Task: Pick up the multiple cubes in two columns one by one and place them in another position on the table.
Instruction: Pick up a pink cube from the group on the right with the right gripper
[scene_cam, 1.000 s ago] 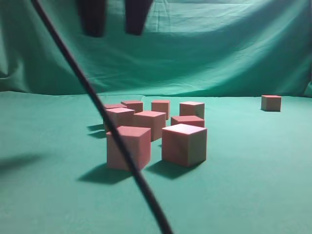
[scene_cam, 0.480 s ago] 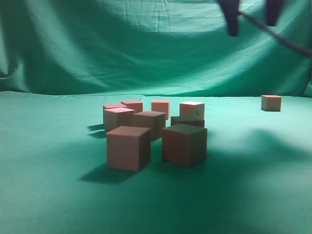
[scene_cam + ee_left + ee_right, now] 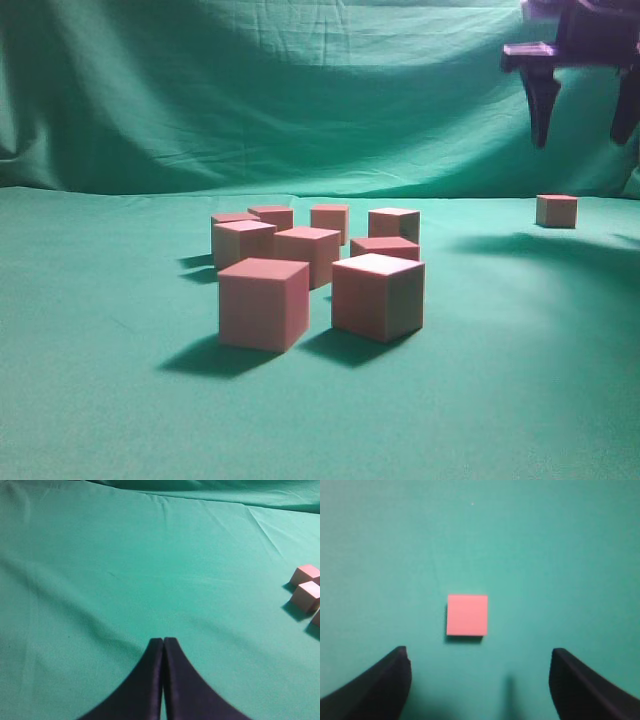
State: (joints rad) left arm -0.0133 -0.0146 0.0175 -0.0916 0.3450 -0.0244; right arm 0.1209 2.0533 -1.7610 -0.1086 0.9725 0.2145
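Note:
Several salmon cubes stand in two columns (image 3: 320,262) on the teal table (image 3: 100,380); the nearest two are the front left cube (image 3: 263,303) and the front right cube (image 3: 378,296). A lone cube (image 3: 556,211) sits far right; it also shows from above in the right wrist view (image 3: 467,615). My right gripper (image 3: 585,110) is open and empty, high above that lone cube, fingers wide apart (image 3: 479,672). My left gripper (image 3: 163,642) is shut and empty over bare cloth; three cubes (image 3: 305,596) show at its view's right edge. It is out of the exterior view.
A draped green cloth backdrop (image 3: 300,100) closes the far side. Bare cloth lies left of the columns and in front of them.
The right gripper has swung from the upper left across to the upper right and lowered a little. The cable that crossed the view has gone. The cubes have not moved.

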